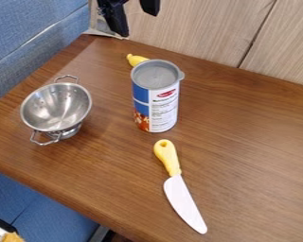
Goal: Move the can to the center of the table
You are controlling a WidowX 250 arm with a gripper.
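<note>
The black gripper (137,22) hangs at the top edge, above and behind the can, with its two fingers spread apart and nothing between them. A can (159,108) with a grey lid and a blue, white and red label stands upright on the brown wooden table (249,142), a little above the middle of the view. The gripper and the can do not touch.
Left of the can is a metal colander (56,108) with two handles. A toy knife (181,194) with a yellow handle lies in front of it. Behind the can, a yellow object (136,59) is partly hidden. A wooden panel (198,30) borders the table's back.
</note>
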